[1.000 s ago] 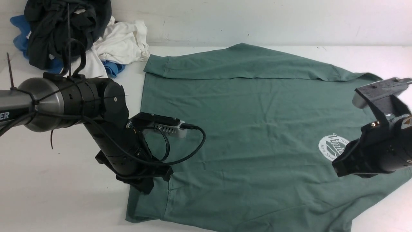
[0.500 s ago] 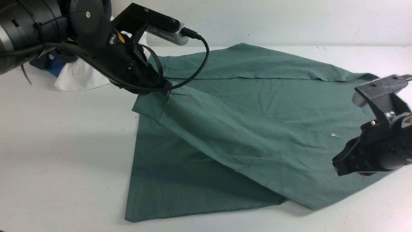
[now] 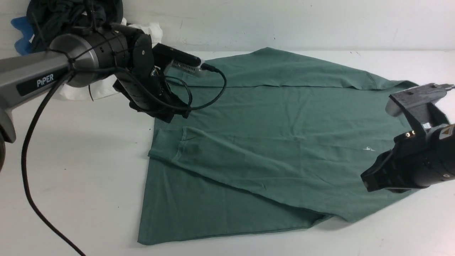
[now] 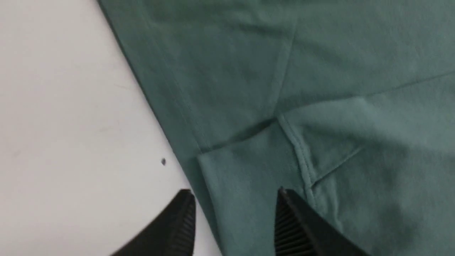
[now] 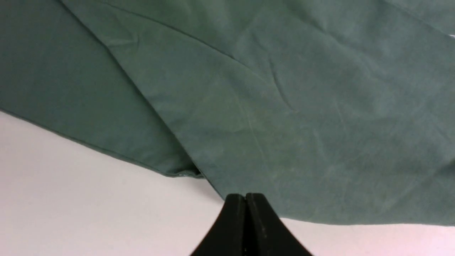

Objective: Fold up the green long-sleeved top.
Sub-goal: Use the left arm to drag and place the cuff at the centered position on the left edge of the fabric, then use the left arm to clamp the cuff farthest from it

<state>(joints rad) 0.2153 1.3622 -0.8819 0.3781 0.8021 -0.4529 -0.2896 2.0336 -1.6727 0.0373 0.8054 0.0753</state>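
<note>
We are looking at the large sage-green cotton long-sleeved top (image 3: 270, 142), which is lying spread on the white desk (image 3: 71, 177) with its near part folded back over the body; the folded hem corner is resting on the left side, just beneath the left end effector (image 4: 233, 193), whose black ribbed jaws are standing apart and gripping nothing; the right end effector (image 5: 245, 196) is poised over the top's near right edge, jaws pressed together, with no cloth showing between them; a heap of black, white and blue garments (image 3: 53, 14) is sitting at the desk's far left corner.
</note>
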